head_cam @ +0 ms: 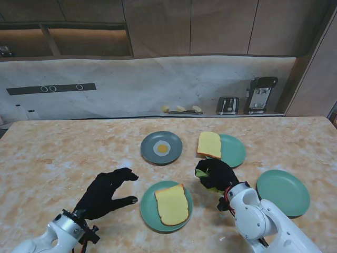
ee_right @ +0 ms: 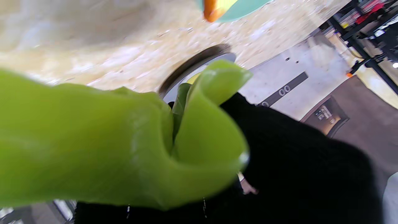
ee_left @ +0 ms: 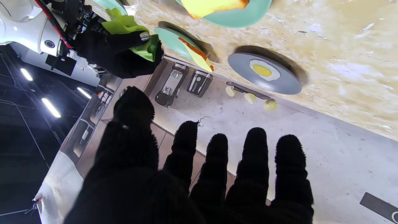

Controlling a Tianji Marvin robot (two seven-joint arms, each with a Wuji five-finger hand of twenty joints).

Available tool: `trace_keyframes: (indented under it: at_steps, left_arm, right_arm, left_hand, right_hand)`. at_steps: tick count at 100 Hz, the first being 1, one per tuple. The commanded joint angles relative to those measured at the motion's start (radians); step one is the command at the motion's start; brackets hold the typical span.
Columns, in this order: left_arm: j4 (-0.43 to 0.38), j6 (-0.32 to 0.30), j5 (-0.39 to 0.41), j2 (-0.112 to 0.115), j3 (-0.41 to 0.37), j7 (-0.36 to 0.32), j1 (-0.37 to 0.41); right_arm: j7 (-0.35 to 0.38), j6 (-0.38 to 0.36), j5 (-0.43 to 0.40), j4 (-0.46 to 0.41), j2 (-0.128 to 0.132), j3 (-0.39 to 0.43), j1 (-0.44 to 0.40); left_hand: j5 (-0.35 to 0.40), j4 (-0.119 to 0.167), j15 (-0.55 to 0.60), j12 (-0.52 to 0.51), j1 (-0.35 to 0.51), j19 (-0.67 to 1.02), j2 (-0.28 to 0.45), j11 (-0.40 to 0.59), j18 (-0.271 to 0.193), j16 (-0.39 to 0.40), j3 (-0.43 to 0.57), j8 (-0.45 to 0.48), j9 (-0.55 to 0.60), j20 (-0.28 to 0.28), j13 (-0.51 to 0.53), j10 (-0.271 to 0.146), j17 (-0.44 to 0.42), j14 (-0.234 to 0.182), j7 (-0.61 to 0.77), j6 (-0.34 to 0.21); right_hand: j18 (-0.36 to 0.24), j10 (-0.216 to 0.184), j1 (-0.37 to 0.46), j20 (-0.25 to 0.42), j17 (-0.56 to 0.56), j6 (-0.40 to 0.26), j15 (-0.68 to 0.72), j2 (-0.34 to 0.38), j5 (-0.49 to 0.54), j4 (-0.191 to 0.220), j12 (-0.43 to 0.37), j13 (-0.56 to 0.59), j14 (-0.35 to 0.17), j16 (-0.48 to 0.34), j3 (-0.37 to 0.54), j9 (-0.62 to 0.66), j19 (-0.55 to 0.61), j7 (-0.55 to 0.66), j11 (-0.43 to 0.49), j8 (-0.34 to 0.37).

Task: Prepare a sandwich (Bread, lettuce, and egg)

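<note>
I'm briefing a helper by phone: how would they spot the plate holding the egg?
On the marble table, look past the near bread plate toward the wall. The egg plate is the only grey one, carrying a fried egg; the others are green.

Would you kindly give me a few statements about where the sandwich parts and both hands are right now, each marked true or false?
1. The right hand holds the lettuce. True.
2. The left hand grips a bread slice. False: it is open and holds nothing.
3. The egg lies on the grey plate. True.
4. Lettuce already covers the near bread slice. False: that slice is bare.
5. The plate at the far right holds bread. False: nothing lies on it.
</note>
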Motion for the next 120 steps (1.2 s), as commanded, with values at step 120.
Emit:
trace_keyframes:
  at_steps: [120]
  left_arm:
    - [-0.05, -0.055, -0.023, 0.004, 0.047, -0.042, 0.015]
  right_arm:
    - [0.087, -0.229, 0.156, 0.218, -0.036, -0.331, 0.256]
  left_hand:
    - [0.02, 0.018, -0.006, -0.004, -0.019, 0.0, 0.039, -0.017, 0.006, 0.005, -0.017, 0.011, 0.013, 0.017, -0.005, -0.006, -0.009, -0.002, -0.026, -0.016]
  right_hand:
    - [-0.021, -0.052, -0.041, 0.017, -0.15, -0.053, -0.275, -0.004, -0.037, 0.048, -0.036, -0.073, -0.08, 0.047, -0.06, -0.069, -0.084, -0.058, -0.054, 0.007]
